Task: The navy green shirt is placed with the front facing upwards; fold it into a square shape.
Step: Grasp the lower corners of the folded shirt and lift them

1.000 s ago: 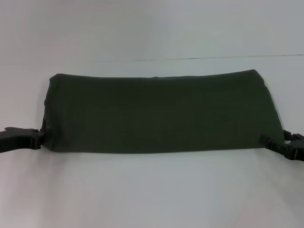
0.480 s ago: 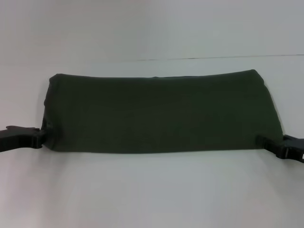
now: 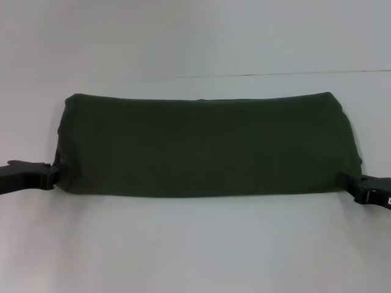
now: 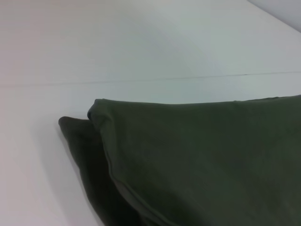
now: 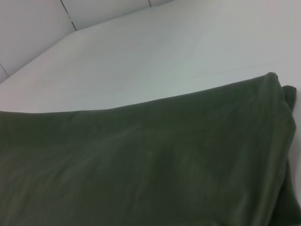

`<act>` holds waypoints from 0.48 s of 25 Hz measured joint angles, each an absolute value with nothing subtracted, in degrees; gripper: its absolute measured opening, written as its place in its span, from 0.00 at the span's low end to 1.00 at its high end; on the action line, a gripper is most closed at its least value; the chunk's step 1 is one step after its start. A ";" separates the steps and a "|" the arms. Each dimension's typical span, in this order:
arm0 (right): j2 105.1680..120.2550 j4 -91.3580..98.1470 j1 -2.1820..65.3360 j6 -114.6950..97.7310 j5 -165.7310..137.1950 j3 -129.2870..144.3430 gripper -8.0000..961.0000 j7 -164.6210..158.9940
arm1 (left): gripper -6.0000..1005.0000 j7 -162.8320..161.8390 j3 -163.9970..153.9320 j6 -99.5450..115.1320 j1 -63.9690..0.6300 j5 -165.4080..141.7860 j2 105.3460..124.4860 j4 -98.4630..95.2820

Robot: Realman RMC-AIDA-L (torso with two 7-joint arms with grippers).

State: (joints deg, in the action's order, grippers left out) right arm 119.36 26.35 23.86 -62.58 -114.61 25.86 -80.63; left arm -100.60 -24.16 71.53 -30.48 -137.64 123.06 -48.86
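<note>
The navy green shirt (image 3: 204,145) lies folded into a wide band on the white table (image 3: 195,244). The left gripper (image 3: 50,174) reaches in low at its near-left corner and the right gripper (image 3: 351,183) at its near-right corner; the left is clamped on the fabric, but whether the right is cannot be told.

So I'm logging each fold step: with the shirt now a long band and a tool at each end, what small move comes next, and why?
Probably finish gripping both near corners and pull the band slightly nearer to straighten it. The navy green shirt lies as a wide, short band on the table, so it still needs halving lengthwise to be square. The left tool and right tool sit at its near corners, ready for that pull.
</note>
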 joint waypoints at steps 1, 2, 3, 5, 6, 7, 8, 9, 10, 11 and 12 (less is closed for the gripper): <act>119.34 26.40 23.78 -62.59 -114.61 25.85 0.13 -80.73 | 0.00 -100.53 -24.17 71.69 -30.48 -137.64 123.06 -48.86; 119.32 26.42 23.72 -62.59 -114.60 25.83 0.12 -80.83 | 0.00 -100.42 -24.30 71.91 -30.46 -137.63 123.04 -48.86; 119.27 26.45 23.64 -62.61 -114.56 25.81 0.11 -80.90 | 0.01 -100.33 -24.51 72.09 -30.36 -137.64 123.00 -48.86; 119.14 26.48 23.55 -62.65 -114.51 25.77 0.10 -80.96 | 0.01 -100.06 -24.94 72.53 -30.16 -137.66 122.87 -48.87; 119.12 26.48 23.52 -62.69 -114.51 25.76 0.09 -80.96 | 0.01 -99.75 -25.06 72.89 -30.07 -137.67 122.83 -48.88; 119.10 26.49 23.49 -62.83 -114.49 25.75 0.08 -80.96 | 0.01 -99.34 -25.10 73.49 -30.00 -137.67 122.81 -48.95; 119.07 26.50 23.45 -63.17 -114.49 25.75 0.07 -80.95 | 0.01 -98.86 -25.11 74.31 -29.90 -137.68 122.75 -49.04; 119.03 26.53 23.37 -63.79 -114.48 25.75 0.06 -80.86 | 0.02 -98.55 -25.09 75.03 -29.79 -137.69 122.71 -49.13; 118.97 26.57 23.26 -64.43 -114.49 25.75 0.05 -80.75 | 0.02 -98.35 -24.99 75.78 -29.66 -137.76 122.66 -49.25; 118.89 26.72 23.05 -65.35 -114.49 25.75 0.05 -80.59 | 0.02 -98.21 -24.87 76.60 -29.50 -137.85 122.62 -49.38; 118.88 27.04 22.75 -66.14 -114.50 25.75 0.05 -80.54 | 0.02 -98.20 -24.77 77.19 -29.23 -137.92 122.59 -49.67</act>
